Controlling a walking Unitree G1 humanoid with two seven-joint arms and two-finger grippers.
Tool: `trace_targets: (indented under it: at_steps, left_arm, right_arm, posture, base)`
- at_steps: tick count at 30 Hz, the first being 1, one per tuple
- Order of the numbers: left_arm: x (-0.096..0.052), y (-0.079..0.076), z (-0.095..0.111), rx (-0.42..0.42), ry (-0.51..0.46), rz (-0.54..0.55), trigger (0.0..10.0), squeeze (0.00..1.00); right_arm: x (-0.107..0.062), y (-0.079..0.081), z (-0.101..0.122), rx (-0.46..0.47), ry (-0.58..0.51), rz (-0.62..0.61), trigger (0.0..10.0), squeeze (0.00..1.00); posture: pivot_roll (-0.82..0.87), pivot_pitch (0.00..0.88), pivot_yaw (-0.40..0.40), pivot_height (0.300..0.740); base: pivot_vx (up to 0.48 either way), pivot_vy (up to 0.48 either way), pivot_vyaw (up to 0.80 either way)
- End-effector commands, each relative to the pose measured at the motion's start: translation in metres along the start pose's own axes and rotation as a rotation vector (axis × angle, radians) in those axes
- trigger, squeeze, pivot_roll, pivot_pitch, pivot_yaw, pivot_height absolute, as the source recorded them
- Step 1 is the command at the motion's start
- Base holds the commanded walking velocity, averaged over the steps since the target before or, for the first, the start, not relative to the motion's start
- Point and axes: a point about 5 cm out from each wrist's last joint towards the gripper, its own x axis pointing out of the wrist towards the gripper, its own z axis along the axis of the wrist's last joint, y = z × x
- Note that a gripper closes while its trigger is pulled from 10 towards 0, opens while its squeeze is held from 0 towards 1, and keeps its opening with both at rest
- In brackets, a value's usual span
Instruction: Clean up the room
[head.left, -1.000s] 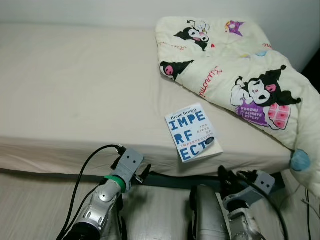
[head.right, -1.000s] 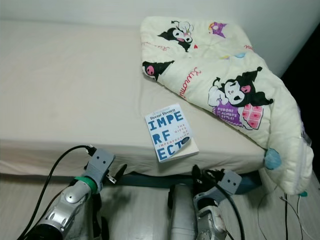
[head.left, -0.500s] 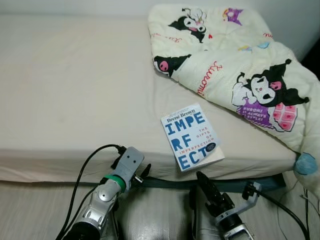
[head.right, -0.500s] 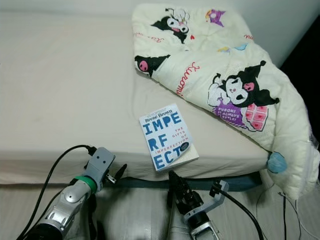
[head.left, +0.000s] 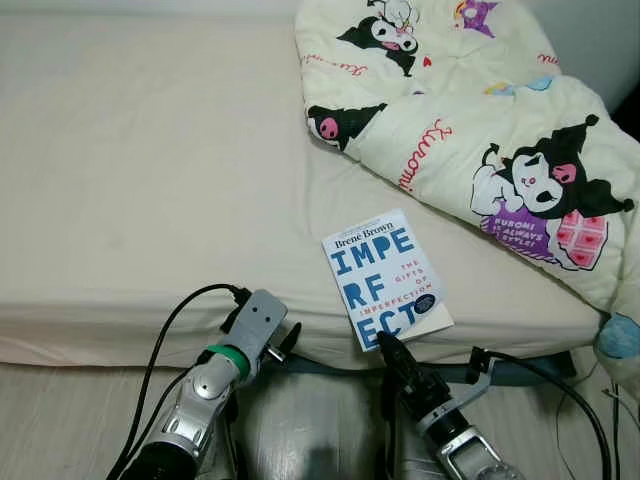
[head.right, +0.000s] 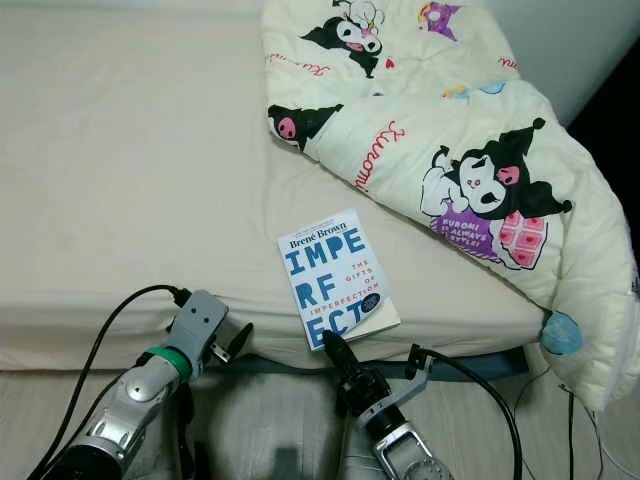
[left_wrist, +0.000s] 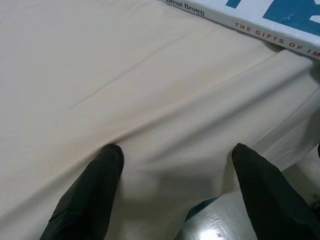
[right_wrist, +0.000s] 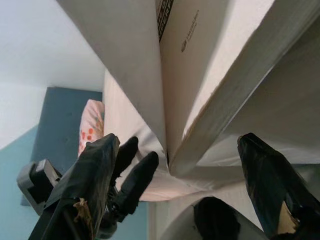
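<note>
A cream bed (head.left: 150, 180) fills my view, a cartoon-print quilt (head.left: 470, 130) heaped on its right. The book (head.left: 385, 277) lies at the near edge. My right claw (head.left: 392, 358), fingers spread wide, sits just under its overhanging corner; the left claw (left_wrist: 175, 165) hovers open nearby. I judge closing on the book comes next.

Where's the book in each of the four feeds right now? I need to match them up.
Left eye: book at the bed's near edge, centre.
Right eye: book, same spot, beside the cartoon blanket.
Left wrist: its spine along the far edge.
Right wrist: its cover and page edges, very close.
Shared landmark: cream bedsheet.
</note>
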Motion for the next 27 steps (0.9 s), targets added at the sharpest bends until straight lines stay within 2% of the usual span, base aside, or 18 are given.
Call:
trace_targets:
  at_steps: [1, 6, 7, 13, 14, 16, 17, 24, 27]
  left_arm:
    - [-0.005, 0.000, -0.009, -0.004, 0.040, 0.002, 10.0, 0.00]
    - [-0.005, 0.002, -0.008, -0.002, 0.041, 0.002, 10.0, 0.00]
    - [-0.006, 0.002, -0.008, 0.000, 0.040, 0.001, 10.0, 0.00]
    - [-0.007, 0.005, -0.008, 0.008, 0.043, 0.004, 10.0, 0.00]
    - [-0.007, 0.006, -0.008, 0.009, 0.043, 0.008, 10.0, 0.00]
    - [-0.007, 0.007, -0.008, 0.009, 0.044, 0.011, 10.0, 0.00]
    - [-0.007, 0.006, -0.008, 0.008, 0.044, 0.012, 10.0, 0.00]
    - [-0.006, 0.003, -0.008, 0.002, 0.045, 0.009, 10.0, 0.00]
    - [-0.006, 0.002, -0.008, 0.003, 0.048, 0.007, 10.0, 0.00]
  right_arm:
    - [-0.001, -0.007, 0.001, 0.035, -0.041, -0.043, 10.0, 0.00]
    - [0.008, -0.004, 0.009, 0.048, -0.070, -0.017, 10.0, 0.00]
    - [0.015, -0.002, 0.012, 0.058, -0.070, 0.002, 10.0, 0.00]
    - [0.029, 0.008, 0.013, 0.037, -0.024, 0.070, 10.0, 0.00]
    - [0.031, 0.012, 0.013, 0.036, -0.022, 0.097, 2.9, 0.00]
    - [0.033, 0.014, 0.014, 0.036, -0.022, 0.114, 2.9, 0.00]
    - [0.034, 0.015, 0.013, 0.038, -0.020, 0.127, 0.0, 0.00]
    - [0.033, 0.018, 0.018, 0.042, -0.070, 0.164, 0.0, 0.00]
    - [0.032, 0.017, 0.030, 0.014, -0.160, 0.145, 0.0, 0.00]
  posture:
    - [0.05, 0.153, 0.051, 0.556]
    - [0.06, 0.153, 0.061, 0.556]
    - [0.06, 0.153, 0.061, 0.556]
    - [0.07, 0.143, 0.059, 0.556]
    - [0.07, 0.143, 0.058, 0.556]
    - [0.07, 0.143, 0.058, 0.556]
    - [0.06, 0.141, 0.055, 0.556]
    - [0.05, 0.141, 0.052, 0.556]
    - [0.05, 0.142, 0.052, 0.556]
  base:
    - [0.000, 0.000, 0.00]
    - [0.000, 0.000, 0.00]
    - [0.000, 0.000, 0.00]
    - [0.000, 0.000, 0.00]
    - [0.000, 0.000, 0.00]
    - [0.000, 0.000, 0.00]
    - [0.000, 0.000, 0.00]
    - [0.000, 0.000, 0.00]
    - [0.000, 0.000, 0.00]
